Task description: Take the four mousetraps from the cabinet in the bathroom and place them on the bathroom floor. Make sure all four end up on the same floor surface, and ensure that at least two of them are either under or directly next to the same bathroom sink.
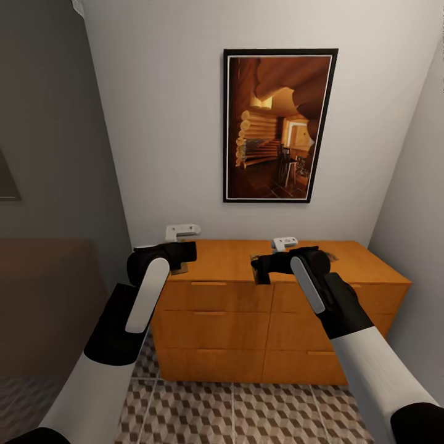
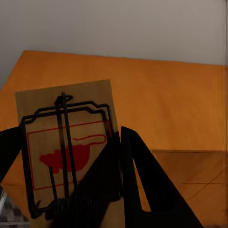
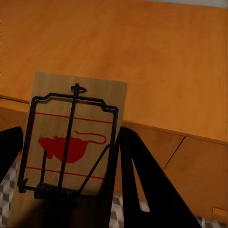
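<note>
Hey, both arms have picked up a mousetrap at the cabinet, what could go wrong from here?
1. Each mousetrap, left and right, seems pinched near one edge by its end effector, left and right, so either may slip or swing on the way down.
2. Both sit close over the cabinet front edge; lowering straight down might knock a trap against it.
3. The sink isn't visible, so placement near it needs turning while carrying.

Dark-framed log-cabin picture (image 1: 280, 125) is hung on pale wall (image 1: 166, 123); grey wall (image 1: 49, 123) is seen at left.
</note>
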{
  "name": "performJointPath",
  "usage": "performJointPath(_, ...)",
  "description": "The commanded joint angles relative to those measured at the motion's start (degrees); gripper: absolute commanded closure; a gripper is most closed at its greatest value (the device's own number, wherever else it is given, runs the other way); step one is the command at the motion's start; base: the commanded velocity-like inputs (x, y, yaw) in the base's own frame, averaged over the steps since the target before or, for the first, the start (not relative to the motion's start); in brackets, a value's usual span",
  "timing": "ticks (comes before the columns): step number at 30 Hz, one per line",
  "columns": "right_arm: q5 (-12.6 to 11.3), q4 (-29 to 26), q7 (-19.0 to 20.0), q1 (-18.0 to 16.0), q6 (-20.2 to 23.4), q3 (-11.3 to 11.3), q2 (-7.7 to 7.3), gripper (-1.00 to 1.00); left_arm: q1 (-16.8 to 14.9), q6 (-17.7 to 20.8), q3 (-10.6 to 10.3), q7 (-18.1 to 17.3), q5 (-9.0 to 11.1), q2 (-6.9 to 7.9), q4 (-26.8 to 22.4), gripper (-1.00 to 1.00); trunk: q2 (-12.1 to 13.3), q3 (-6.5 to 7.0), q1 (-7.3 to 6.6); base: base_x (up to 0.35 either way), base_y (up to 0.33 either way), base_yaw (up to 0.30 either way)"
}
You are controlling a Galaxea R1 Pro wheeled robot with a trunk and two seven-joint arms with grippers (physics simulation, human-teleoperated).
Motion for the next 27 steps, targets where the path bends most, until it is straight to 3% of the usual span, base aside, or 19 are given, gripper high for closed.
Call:
performJointPath(1, -0.7, 0.0, -0.6, -0.1, 0.2, 0.1, -0.08, 1.0, -0.1, 0.2, -0.1, 0.5, 0.4, -0.01, 0.0, 1.0, 0.0, -0.07, -0.02, -0.121, 0.017, 0.0)
performJointPath(11, -0.7, 0.0, -0.6, -0.1, 0.2, 0.4, -0.15, 1.0, 0.2, 0.2, -2.0, 0.1, 0.4, 0.0, 0.0, 1.0, 0.0, -0.07, -0.02, -0.144, 0.005, 0.0)
performJointPath(18, -0.7, 0.0, -0.6, 0.0, 0.2, 0.4, -0.16, 1.0, 0.6, 0.2, -2.3, -0.8, 0.4, 0.0, 0.0, 1.0, 0.0, -0.07, -0.02, -0.147, 0.0, 0.0)
performJointPath(27, -0.6, 0.0, -0.7, 3.4, 0.2, 0.3, -0.16, 1.0, 5.9, 0.2, -3.6, -1.4, 0.4, 0.0, 0.0, 1.0, 0.0, -0.07, -0.02, -0.02, 0.0, 0.0)
